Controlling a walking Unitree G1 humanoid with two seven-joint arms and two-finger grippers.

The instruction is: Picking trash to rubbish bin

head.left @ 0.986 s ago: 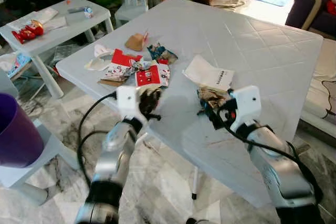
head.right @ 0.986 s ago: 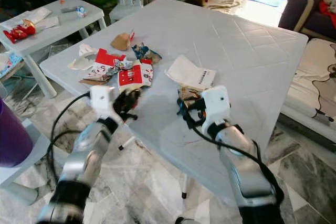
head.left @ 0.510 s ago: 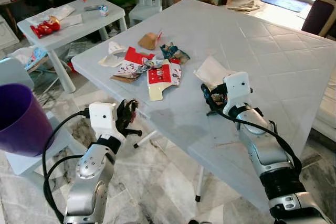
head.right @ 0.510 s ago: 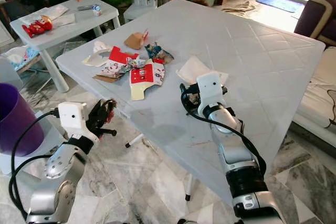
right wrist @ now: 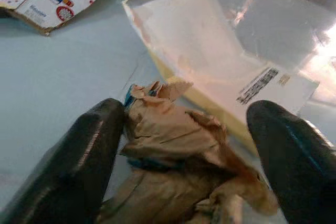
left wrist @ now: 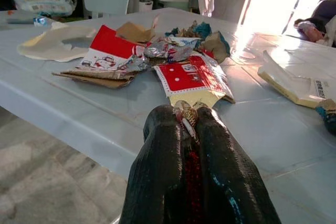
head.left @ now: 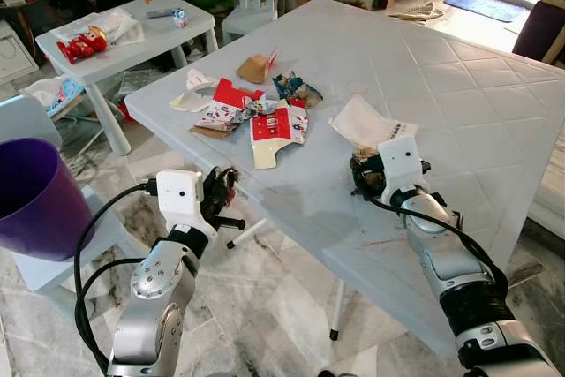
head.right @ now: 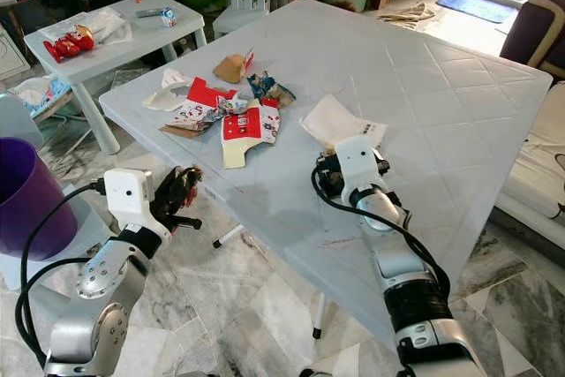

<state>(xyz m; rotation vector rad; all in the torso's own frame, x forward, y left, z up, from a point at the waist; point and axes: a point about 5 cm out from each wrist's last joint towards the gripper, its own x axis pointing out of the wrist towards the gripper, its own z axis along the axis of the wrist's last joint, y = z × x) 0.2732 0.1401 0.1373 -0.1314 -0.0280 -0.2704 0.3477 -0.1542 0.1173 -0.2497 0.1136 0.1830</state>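
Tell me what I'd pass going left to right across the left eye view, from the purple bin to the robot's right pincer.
Purple bin → left pincer, shut on a small scrap off the table edge → red-and-white carton → white envelope → right pincer, open around crumpled brown paper.

barcode label on white envelope (right wrist: 220, 72), print too small to read

Between the right claw's (right wrist: 184, 161) black fingers (right wrist: 79, 166) lies a crumpled brown wrapper (right wrist: 173, 140) with a blue edge. Beyond it sits a white envelope (right wrist: 210, 51) with a black barcode. The left claw (left wrist: 189, 124) pinches a red and gold scrap (left wrist: 187, 116); ahead lies a red-and-white carton (left wrist: 184, 77) on the pale grey bench (left wrist: 79, 103). A purple bin (head.left: 31, 196) stands aside.
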